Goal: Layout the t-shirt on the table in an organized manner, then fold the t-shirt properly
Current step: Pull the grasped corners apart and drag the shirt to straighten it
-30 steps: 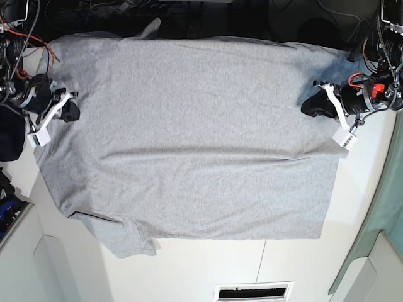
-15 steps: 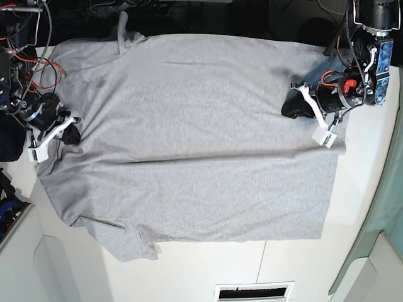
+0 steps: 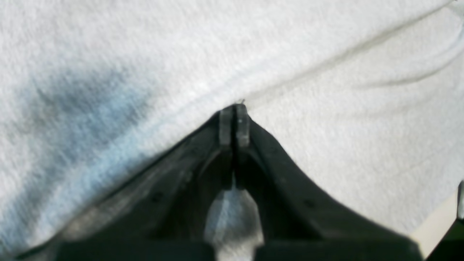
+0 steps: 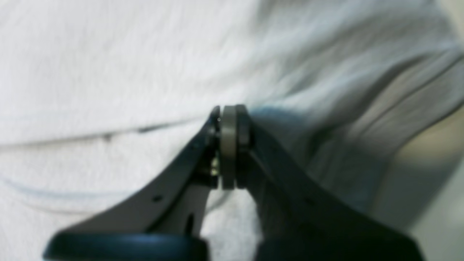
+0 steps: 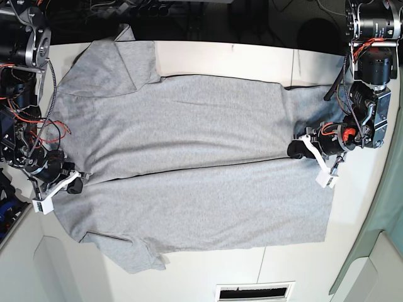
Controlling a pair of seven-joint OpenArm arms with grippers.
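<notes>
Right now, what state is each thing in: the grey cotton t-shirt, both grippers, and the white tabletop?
light heather-grey cotton t-shirt: lying on the table, folded lengthwise, upper layer's edge across the middle, pinched at both ends.
left gripper: shut on the t-shirt's fold.
right gripper: shut on the t-shirt's fabric.
matte white table: bare strip showing beyond the shirt's far edge.

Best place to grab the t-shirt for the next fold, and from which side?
Probably the two ends of the upper layer's folded edge on the t-shirt, each approached from the outer side. That edge runs straight across the middle, and the left gripper and right gripper are shut on it there, above the table.
</notes>
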